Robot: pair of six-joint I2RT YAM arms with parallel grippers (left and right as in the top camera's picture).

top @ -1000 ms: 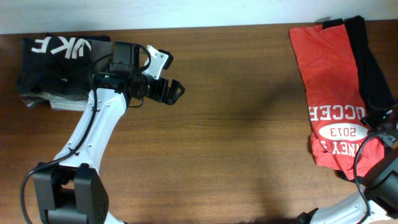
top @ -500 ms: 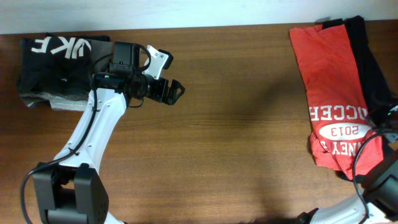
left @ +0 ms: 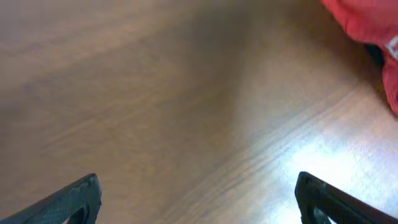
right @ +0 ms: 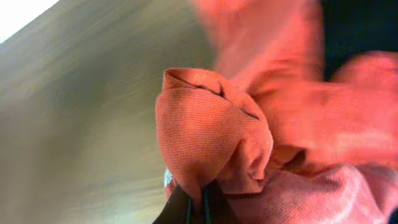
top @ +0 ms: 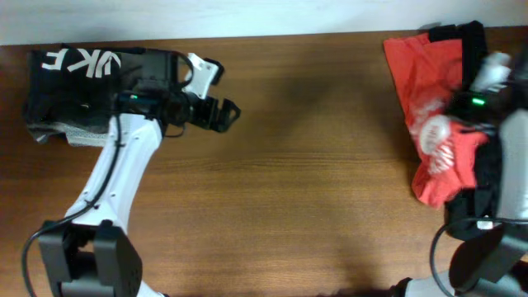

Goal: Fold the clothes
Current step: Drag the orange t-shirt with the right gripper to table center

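At table's right edge, your right gripper (right: pixel 195 200) is clamped tight on a bunched fold of the red shirt (top: pixel 421 91), held up beside the black garment (top: pixel 473 40). Pick-up step by the look, w/ folding not yet begun. Left gripper (top: pixel 221 114) hangs spread wide, empty, over bare table (top: pixel 313 190). Next move prob. needs the shirt carried to centre and spread flat. Shirt print too blurred to read; far-left black pile (top: pixel 74 82) shows white "KE".
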